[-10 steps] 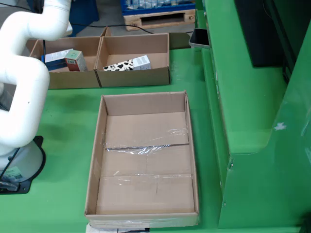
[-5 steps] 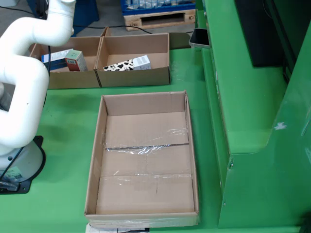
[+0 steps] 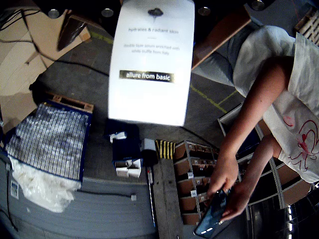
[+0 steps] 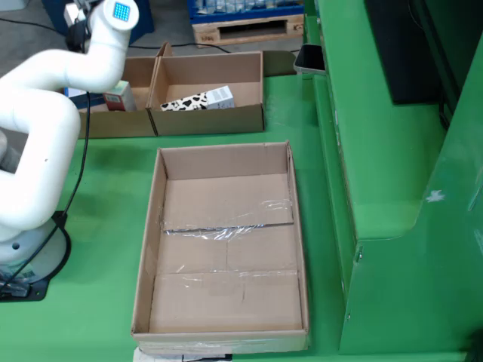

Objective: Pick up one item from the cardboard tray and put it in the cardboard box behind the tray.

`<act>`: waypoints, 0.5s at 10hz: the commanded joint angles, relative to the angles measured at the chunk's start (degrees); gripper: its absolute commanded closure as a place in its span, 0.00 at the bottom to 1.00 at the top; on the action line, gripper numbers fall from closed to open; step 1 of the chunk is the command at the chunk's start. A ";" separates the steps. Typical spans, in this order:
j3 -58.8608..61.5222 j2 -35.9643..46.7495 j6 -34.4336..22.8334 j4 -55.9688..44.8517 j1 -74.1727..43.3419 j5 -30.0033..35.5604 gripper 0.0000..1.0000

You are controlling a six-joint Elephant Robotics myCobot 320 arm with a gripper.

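Note:
In the wrist view a white carton [image 3: 152, 62] printed "allure from basic" hangs close in front of the camera, high above a workshop floor. Its top end sits under the dark gripper body [image 3: 149, 7]; the jaws themselves are hidden. In the still view the long cardboard tray [image 4: 226, 241] holds no items. Behind it stands an open cardboard box [image 4: 207, 94] with a cow-patterned pack [image 4: 189, 104] and a white pack [image 4: 220, 96] inside. The white arm [image 4: 56, 83] rises at the left; its gripper end is out of frame at the top left.
A second cardboard box [image 4: 124, 102] with a small carton stands left of the first. Green machine housing [image 4: 392, 151] walls the right side. In the wrist view a person [image 3: 269, 114] holds a phone beside shelving, and a wire-mesh crate [image 3: 50, 139] sits on the floor.

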 commanded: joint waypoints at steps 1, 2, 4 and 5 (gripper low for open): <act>-1.70 -0.46 0.60 5.23 -0.35 1.99 1.00; -1.35 -2.51 0.90 7.11 -0.33 2.71 1.00; -1.35 -2.51 0.90 7.11 -0.33 2.71 1.00; -1.35 -2.51 0.90 7.11 -0.33 2.71 1.00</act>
